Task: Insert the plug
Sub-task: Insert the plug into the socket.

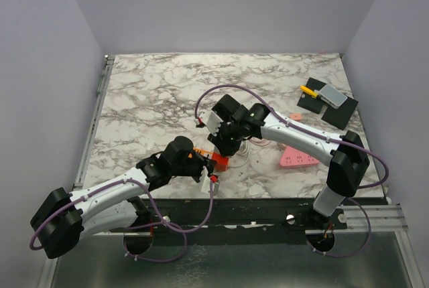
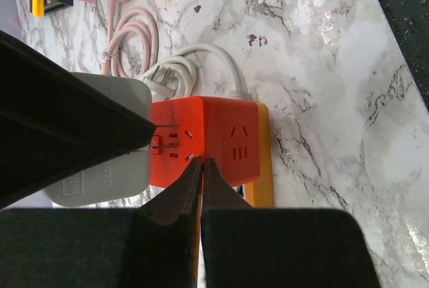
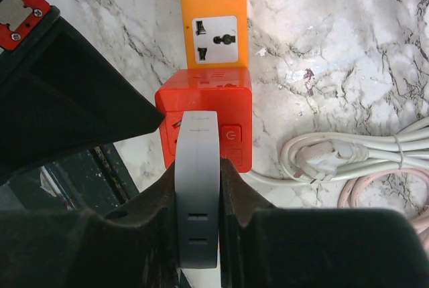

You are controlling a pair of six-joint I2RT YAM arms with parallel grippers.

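W/ R fingers (image 3: 151,218), held grey plug (image 3: 198,187) at red socket cube's (image 3: 231,100) 12 o'clock; w/ L fingers (image 2: 181,194) shut, tips at cube.

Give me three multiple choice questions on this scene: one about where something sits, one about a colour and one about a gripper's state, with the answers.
1. In the top view, where is the pink power strip?
A: left of the red socket cube
B: right of it
C: on top of it

2. What colour is the adapter in the right gripper?
A: grey
B: yellow
C: black

3. How is the left gripper?
A: wide open
B: shut, fingertips together
C: out of view

Answers:
1 B: the strip lies on the marble to the cube's right.
2 A: the right wrist view shows a grey body clamped between the fingers.
3 B: in the left wrist view its fingertips meet at the cube's edge with nothing between them.
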